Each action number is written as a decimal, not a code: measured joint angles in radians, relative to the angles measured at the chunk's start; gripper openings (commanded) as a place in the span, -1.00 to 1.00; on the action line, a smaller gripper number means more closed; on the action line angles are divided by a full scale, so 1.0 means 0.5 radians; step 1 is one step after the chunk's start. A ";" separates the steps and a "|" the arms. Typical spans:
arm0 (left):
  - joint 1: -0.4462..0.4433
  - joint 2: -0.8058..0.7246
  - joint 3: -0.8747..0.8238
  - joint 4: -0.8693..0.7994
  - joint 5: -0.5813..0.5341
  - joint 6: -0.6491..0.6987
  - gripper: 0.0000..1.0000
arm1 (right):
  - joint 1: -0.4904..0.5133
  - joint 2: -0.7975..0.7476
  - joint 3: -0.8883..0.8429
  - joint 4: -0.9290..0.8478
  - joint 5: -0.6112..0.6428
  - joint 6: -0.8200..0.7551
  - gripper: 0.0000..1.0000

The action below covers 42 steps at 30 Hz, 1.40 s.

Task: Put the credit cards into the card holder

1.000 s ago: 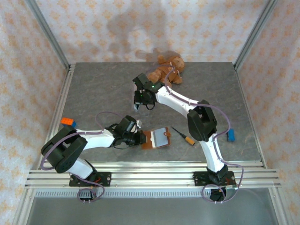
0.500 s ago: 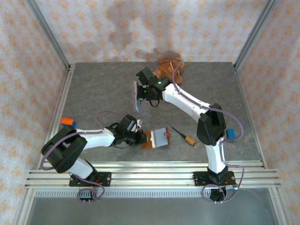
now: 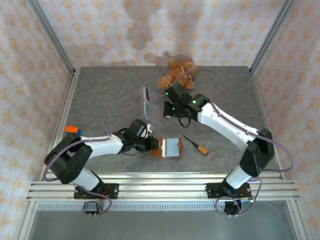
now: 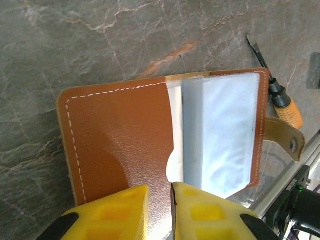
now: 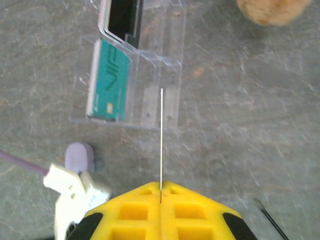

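Left wrist: L gripper (image 4: 159, 194) part open over card holder (image 4: 115, 135), open flat on table (image 4: 75, 40). Right wrist: R gripper (image 5: 161, 190) pinches one card (image 5: 161, 130) edge-on, near clear stand (image 5: 152, 75) w/ teal card (image 5: 111, 85), dark card (image 5: 122, 17).

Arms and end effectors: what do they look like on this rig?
Both the left arm and right arm have white link shells with black joint housings, and thin purple-grey cables loop alongside them. In the wrist views, the left end effector and right end effector have blocky yellow plastic fingers with recessed square pockets.
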 measured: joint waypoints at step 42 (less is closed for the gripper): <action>0.157 -0.523 0.015 0.967 0.584 -0.516 0.06 | -0.057 -1.599 -1.633 1.324 -0.700 0.087 -1.00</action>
